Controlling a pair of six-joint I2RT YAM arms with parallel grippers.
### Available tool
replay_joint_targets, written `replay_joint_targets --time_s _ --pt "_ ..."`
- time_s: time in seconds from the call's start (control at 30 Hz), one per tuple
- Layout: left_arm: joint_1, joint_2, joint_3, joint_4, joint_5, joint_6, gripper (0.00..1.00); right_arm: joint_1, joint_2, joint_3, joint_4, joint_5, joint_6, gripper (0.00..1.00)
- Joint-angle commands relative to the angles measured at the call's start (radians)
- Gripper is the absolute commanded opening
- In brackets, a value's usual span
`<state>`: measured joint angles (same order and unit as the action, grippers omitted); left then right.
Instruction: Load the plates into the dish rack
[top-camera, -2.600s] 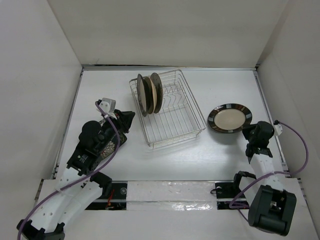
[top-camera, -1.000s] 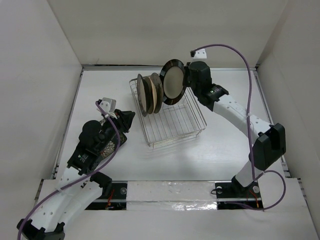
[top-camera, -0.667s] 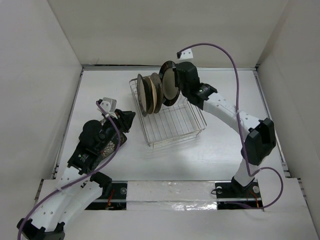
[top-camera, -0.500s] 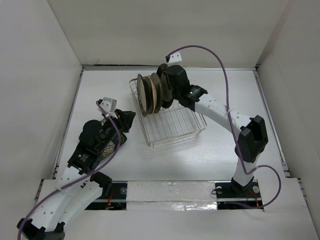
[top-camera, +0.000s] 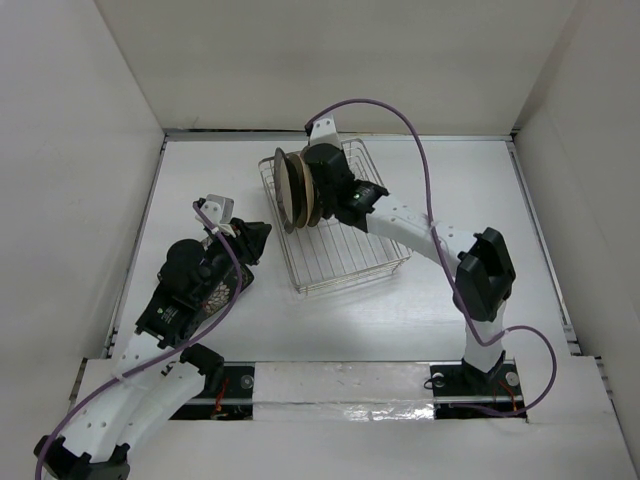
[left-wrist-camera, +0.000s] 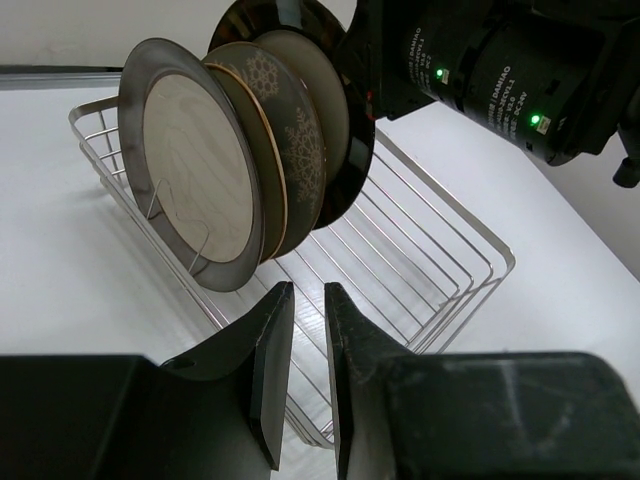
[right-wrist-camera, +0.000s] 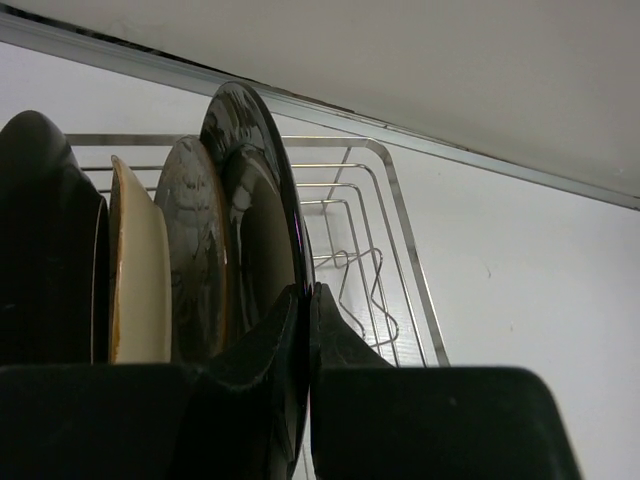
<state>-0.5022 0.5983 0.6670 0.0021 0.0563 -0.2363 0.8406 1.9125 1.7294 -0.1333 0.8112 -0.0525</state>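
The dish rack (top-camera: 352, 262) stands mid-table. Three plates stand on edge at its back left (top-camera: 291, 190). In the left wrist view they are a dark-rimmed cream plate (left-wrist-camera: 190, 170), a tan plate (left-wrist-camera: 262, 150) and a grey motif plate (left-wrist-camera: 308, 150). My right gripper (top-camera: 324, 186) is shut on the rim of the second dark-rimmed plate (right-wrist-camera: 255, 190) and holds it upright against the grey plate (right-wrist-camera: 195, 240), over the rack. My left gripper (top-camera: 254, 238) hangs left of the rack, its jaws a narrow gap apart and empty (left-wrist-camera: 303, 300). The black square floral plate (top-camera: 213, 293) lies under the left arm.
The rack's front half (left-wrist-camera: 430, 260) holds only bare wires and prongs (right-wrist-camera: 365, 275). White walls close in the table at the back and both sides. The right arm's purple cable (top-camera: 420, 150) loops above the rack.
The right arm took the dark-rimmed plate from the table on the right, carried it upright to the rack and moved it left against the standing plates. The left arm has not moved.
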Motion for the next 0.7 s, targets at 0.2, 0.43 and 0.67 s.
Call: replay_joint_targets --time_s 0.2,0.43,0.67 --pt "0.002 -0.002 0.009 0.035 0.002 0.008 0.18 0.022 -0.017 0.015 0.106 0.052 0.107 0.23" --pt "0.002 -0.003 0.006 0.036 -0.004 0.008 0.19 0.022 -0.029 -0.005 0.086 0.042 0.16 0.27" --pt "0.002 -0.017 0.005 0.041 -0.028 0.008 0.19 0.021 -0.162 -0.06 0.101 0.007 0.164 0.44"
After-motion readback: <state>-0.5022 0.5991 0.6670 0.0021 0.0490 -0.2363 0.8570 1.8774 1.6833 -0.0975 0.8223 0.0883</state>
